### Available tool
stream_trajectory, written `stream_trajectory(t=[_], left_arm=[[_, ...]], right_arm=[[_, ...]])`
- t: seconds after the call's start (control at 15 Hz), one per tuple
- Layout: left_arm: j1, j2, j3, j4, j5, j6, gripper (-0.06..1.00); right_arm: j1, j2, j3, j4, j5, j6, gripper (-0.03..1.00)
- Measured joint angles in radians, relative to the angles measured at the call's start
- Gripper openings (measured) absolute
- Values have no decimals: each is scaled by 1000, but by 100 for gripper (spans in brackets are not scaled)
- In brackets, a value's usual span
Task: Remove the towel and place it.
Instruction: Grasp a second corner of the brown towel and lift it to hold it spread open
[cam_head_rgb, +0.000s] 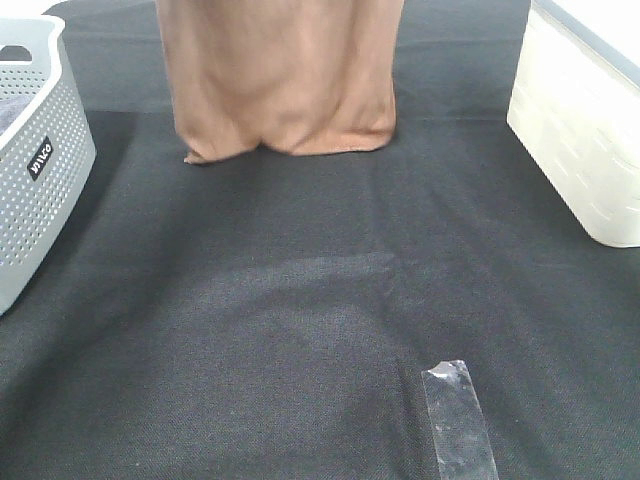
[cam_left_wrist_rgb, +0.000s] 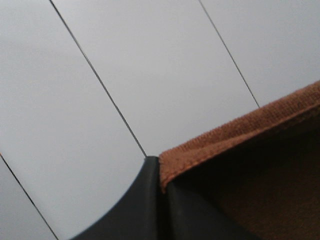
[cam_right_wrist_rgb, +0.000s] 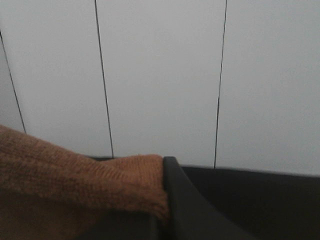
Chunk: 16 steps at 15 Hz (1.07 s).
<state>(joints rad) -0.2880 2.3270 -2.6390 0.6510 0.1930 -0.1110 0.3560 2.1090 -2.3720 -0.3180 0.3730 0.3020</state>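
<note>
- Towel (cam_head_rgb: 280, 80), a large light-brown microfibre rectangle, hangs at the far side of the black-cloth desk (cam_head_rgb: 300, 300), its lower hem touching it.
- Left hand (cam_left_wrist_rgb: 161, 192) pinches its stitched edge.
- Right hand (cam_right_wrist_rgb: 161, 220) pinches another edge.

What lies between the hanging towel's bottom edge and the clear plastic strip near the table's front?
Nothing but bare black cloth. The exterior high view shows that stretch from the towel to the clear plastic strip with no object on it.
</note>
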Motion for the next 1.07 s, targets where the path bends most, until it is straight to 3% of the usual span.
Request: stream_trajectory(t=[0.13,0.27,0.33,0.47,0.67,0.87,1.07], left_arm=[[-31,11,0,-227,288,146,0],[-48,12,0,-401,577,290,0],[-50,12,0,-427,641,303,0],[-51,5,0,-491,870,314,0],[-51,-29,0,-515,1001,273,0],[-51,-73,0,-586,1021,237,0],[-51,-144,50,-620,1023,225,0]], right_arm=[[-1,0,0,103,185,-76,0],[-1,0,0,174,341,-135,0],[-1,0,0,187,378,-145,0],[-1,-1,0,239,539,-212,0],[-1,-35,0,289,662,-270,0],[-1,-89,-1,305,805,-302,0],[-1,-131,20,331,840,-323,0]])
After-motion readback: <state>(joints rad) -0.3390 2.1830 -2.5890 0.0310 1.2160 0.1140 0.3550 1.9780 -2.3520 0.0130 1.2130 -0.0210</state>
